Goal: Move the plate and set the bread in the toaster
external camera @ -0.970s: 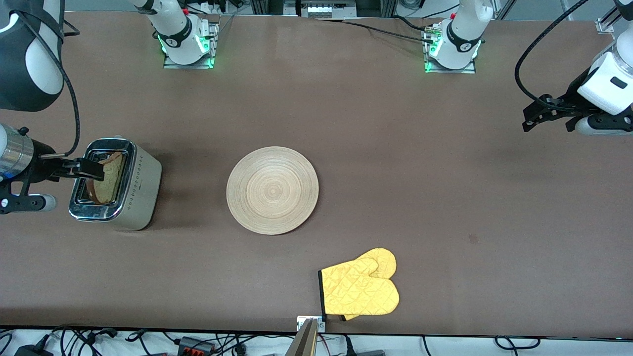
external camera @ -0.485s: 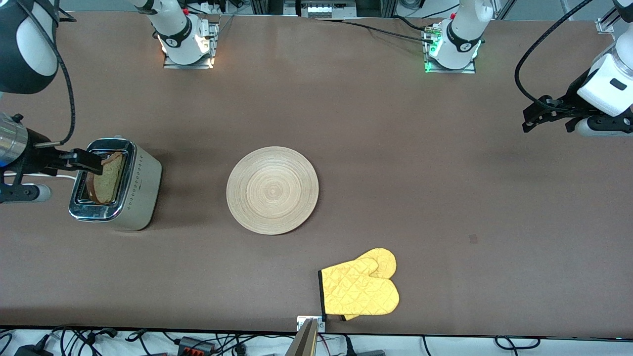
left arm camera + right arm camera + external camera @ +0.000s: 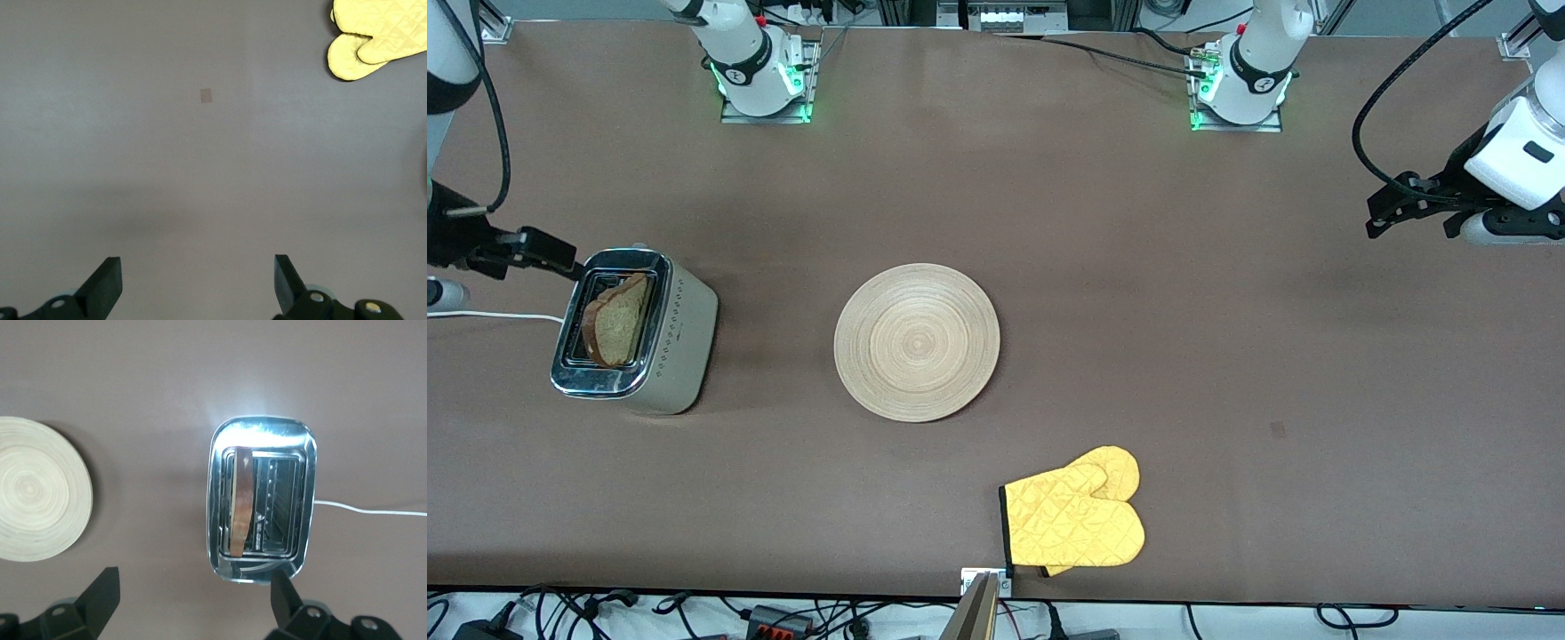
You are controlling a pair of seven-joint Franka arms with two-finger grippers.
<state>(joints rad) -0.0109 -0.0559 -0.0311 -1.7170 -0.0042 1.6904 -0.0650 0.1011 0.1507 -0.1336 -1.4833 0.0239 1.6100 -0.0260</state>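
bread (image 3: 615, 322): standing in one slot of the toaster (image 3: 640, 333), top edge sticking out
toaster: right arm's end of the desk (image 3: 1138, 267), white cord trailing off
plate (image 3: 917, 342): mid-desk, bare, well apart from toaster
oven mitt (image 3: 1074, 520): yellow, nearer the front camera than plate
right gripper (image 3: 547, 252): fingers released, empty, high above the desk
left gripper (image 3: 1392, 209): waits over left arm's end, fingers released

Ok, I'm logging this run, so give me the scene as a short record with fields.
bread: standing in a slot of the toaster
plate: bare, mid-table
oven mitt: nearer the front camera than the plate
right gripper: open, holding nothing, high above the table
left gripper: open, waiting over the left arm's end of the table
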